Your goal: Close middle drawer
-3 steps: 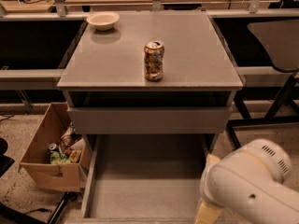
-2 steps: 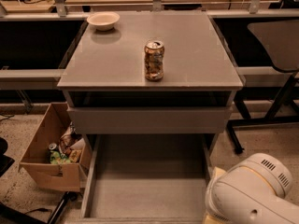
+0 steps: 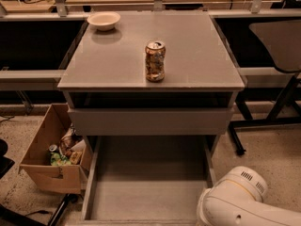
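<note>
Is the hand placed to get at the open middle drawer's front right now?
Probably yes. The middle drawer is pulled out, and the white arm sits right beside its front right corner with nothing between. The hand itself is out of view below the frame, so I cannot confirm.

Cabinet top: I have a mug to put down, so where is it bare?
Bare on the cabinet top: the front-left stretch between bowl and can, and the right side beyond the can. The open middle drawer is bare too. Crowded: the cardboard box. The gripper is out of view; only the white arm shows, bottom right.
</note>
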Tool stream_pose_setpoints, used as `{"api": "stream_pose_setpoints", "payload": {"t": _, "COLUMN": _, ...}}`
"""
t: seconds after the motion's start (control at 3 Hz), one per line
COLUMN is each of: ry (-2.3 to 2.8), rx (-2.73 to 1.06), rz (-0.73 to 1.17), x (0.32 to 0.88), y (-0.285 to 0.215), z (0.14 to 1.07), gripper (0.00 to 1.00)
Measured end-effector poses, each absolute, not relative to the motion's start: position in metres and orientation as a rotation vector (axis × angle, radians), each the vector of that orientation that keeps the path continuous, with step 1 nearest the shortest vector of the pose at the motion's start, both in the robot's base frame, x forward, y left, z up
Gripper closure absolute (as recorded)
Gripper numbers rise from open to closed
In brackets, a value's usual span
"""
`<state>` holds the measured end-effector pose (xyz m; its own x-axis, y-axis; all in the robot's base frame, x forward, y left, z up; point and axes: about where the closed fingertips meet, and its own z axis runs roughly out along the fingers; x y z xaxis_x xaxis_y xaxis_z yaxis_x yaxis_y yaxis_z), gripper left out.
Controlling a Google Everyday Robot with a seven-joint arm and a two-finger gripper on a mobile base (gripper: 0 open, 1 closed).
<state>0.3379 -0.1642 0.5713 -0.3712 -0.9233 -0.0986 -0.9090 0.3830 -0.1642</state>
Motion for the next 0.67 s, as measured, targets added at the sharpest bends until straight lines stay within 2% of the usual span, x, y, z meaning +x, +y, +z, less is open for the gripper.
{"api": "stream_pose_setpoints", "payload": {"t": 0.33, "ry": 2.511, "rx": -1.631, "rz": 0.068, "x": 0.303, "y": -0.158, "z": 0.487, "gripper": 0.42}}
{"api": "stream_pose_setpoints", "payload": {"t": 0.67, "ry": 2.560, "rx": -1.568, "rz": 0.162, "x": 0.255, "y": -0.168, "z": 0.442, "gripper": 0.65}}
